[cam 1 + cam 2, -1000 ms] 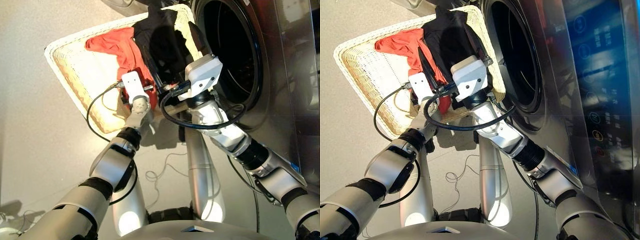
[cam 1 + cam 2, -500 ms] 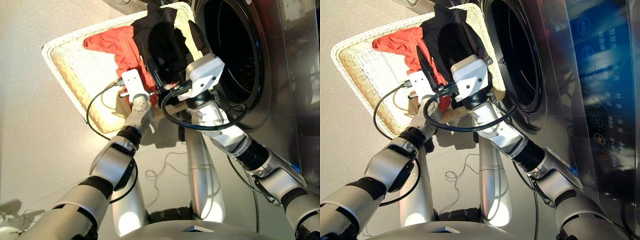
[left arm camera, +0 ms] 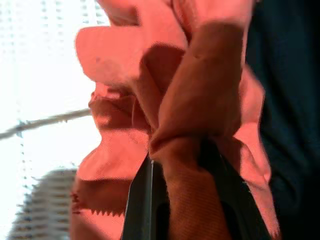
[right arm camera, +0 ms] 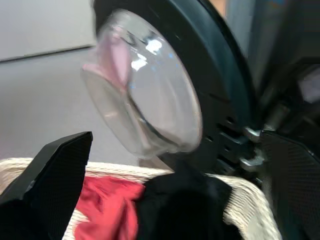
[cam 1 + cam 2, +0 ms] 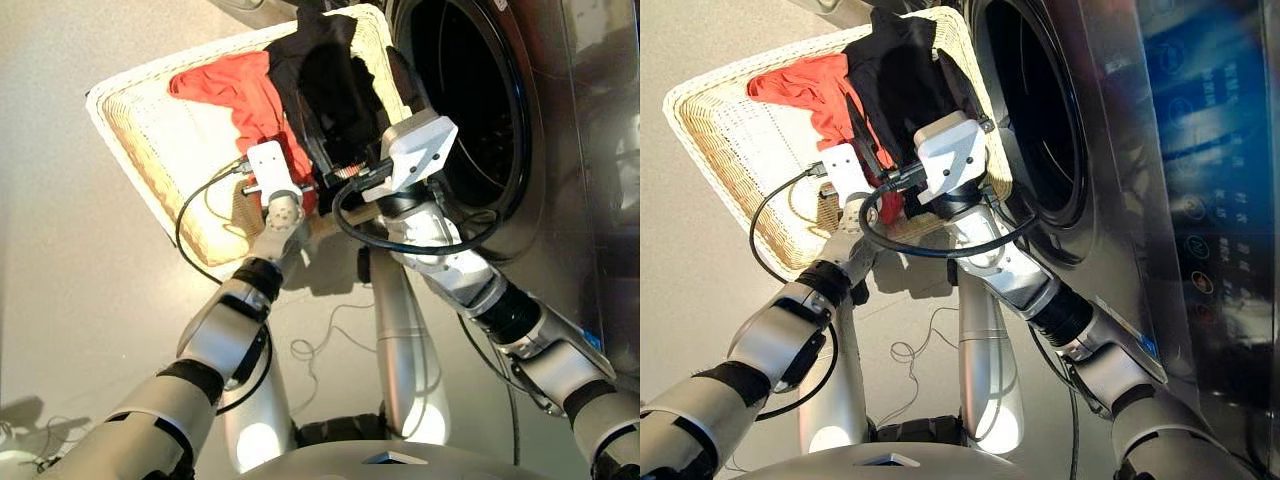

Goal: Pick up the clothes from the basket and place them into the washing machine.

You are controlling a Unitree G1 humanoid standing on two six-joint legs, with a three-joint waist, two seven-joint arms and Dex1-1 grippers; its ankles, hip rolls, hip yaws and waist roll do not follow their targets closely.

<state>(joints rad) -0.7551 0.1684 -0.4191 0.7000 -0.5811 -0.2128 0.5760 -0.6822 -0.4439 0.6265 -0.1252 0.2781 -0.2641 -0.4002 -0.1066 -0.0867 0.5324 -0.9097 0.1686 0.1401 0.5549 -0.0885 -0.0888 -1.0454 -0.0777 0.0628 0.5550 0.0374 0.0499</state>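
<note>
Strong warm light is falling across the scene, bleaching the pale weave of the basket (image 5: 150, 130) and casting hard arm shadows on the floor (image 5: 60, 300). Blurred blue and white reflections are streaking the glossy front of the washing machine (image 5: 1200, 200), while its drum is staying dark. In the left wrist view the red-orange garment (image 3: 200, 100) is glowing, the background blowing out to white. In the right wrist view the glass door (image 4: 145, 95) is smearing with blur and glare.
</note>
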